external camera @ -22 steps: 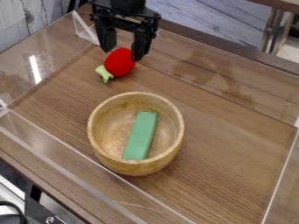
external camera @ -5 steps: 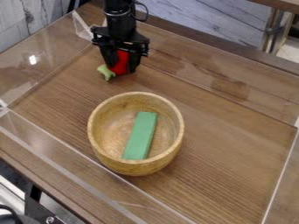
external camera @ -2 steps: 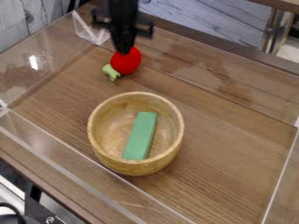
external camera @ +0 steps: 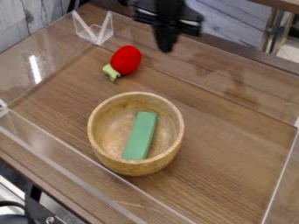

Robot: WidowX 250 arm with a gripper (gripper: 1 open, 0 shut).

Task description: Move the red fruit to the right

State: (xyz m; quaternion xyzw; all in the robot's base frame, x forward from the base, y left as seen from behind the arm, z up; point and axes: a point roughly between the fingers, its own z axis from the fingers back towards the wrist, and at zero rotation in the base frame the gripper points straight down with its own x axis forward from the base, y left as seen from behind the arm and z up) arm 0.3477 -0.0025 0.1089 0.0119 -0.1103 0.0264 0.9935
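Note:
The red fruit (external camera: 125,58) lies on the wooden table at the back left, its pale green stem (external camera: 107,73) pointing left and down. My gripper (external camera: 170,47) hangs above the table to the right of the fruit and a little farther back, clear of it. Its fingers are pressed together into a narrow dark tip, shut with nothing between them.
A wooden bowl (external camera: 98,122) with a flat green block (external camera: 142,135) inside stands in the middle, in front of the fruit. Clear plastic walls ring the table, with a small clear folded stand (external camera: 93,27) at the back left.
The gripper was down around the fruit and closed there. It has since lifted and swung right without the fruit, which stays almost where it was.

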